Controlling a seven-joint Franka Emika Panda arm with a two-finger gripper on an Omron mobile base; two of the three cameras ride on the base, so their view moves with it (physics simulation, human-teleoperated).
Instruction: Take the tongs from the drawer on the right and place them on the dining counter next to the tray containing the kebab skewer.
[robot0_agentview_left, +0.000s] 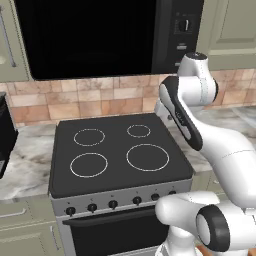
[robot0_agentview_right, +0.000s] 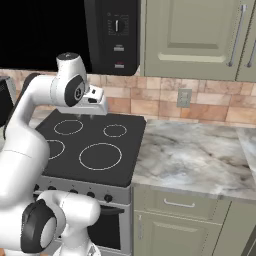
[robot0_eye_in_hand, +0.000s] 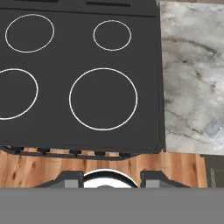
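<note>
- Gripper (robot0_agentview_right: 93, 116) hangs above the near right part of the stove, pointing down; in the hand view its two finger tips (robot0_eye_in_hand: 68, 178) stand well apart with nothing between them, so the jaws are spread and empty.
- Arm (robot0_agentview_left: 200, 130) rises from the base, bends at the elbow and reaches forward over the stove's right side.
- Stove (robot0_agentview_left: 117, 152): black glass top with four white ring burners, two small at the far side, two larger at the near side. A row of dark knobs (robot0_agentview_left: 113, 204) runs along the silver front panel.
- Hand view looks straight down on the stove (robot0_eye_in_hand: 83, 74); wood floor (robot0_eye_in_hand: 175, 168) shows past its near edge.
- Marbled worktop (robot0_agentview_right: 195, 155) lies right of the stove, touching its side; tile backsplash (robot0_agentview_right: 165, 102) runs behind both.
- Closed drawer (robot0_agentview_right: 177, 202) with sage-green front and silver bar handle sits under the worktop, right of the stove. Whether it is the task drawer cannot be told; its inside is hidden.
- Black microwave (robot0_agentview_left: 100, 35) hangs above the stove; sage-green cupboard doors (robot0_agentview_right: 192, 37) are to its right.
- Wall outlet (robot0_agentview_right: 184, 97) sits on the backsplash above the worktop.
</note>
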